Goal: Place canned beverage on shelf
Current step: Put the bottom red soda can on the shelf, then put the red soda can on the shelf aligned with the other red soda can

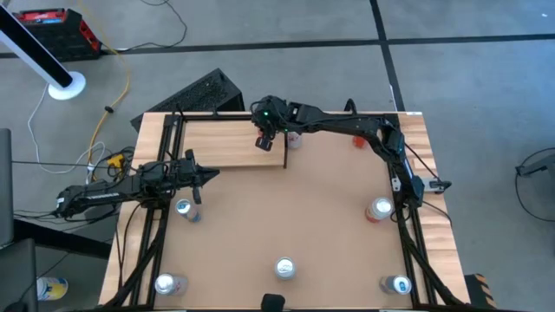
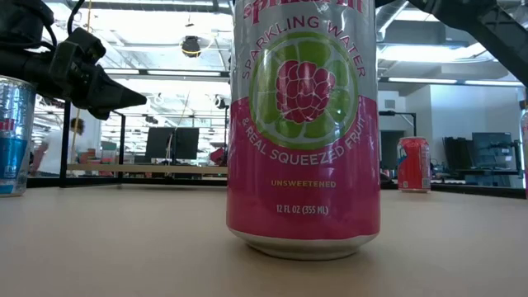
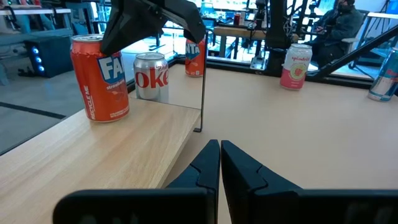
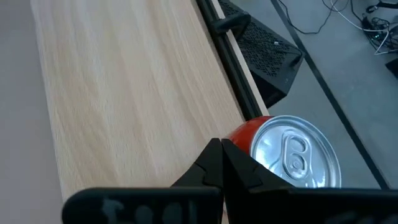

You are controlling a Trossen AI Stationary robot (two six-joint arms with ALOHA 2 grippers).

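My right end effector (image 4: 221, 149) hangs above the far right end of the shelf (image 1: 227, 144) with its fingers pressed together and nothing between them, and an orange Fanta can (image 3: 99, 78) stands upright just beneath it beside a Coke can (image 3: 152, 76); I judge that can delivered and the closed fingers right by its upper side. My left end effector (image 3: 220, 152), also pressed shut and empty, waits low at the shelf's near left edge, out of the way. Other cans stand about the counter (image 1: 329, 217), such as a pink sparkling-water can (image 2: 304, 124) at the front, so I reckon more remain.
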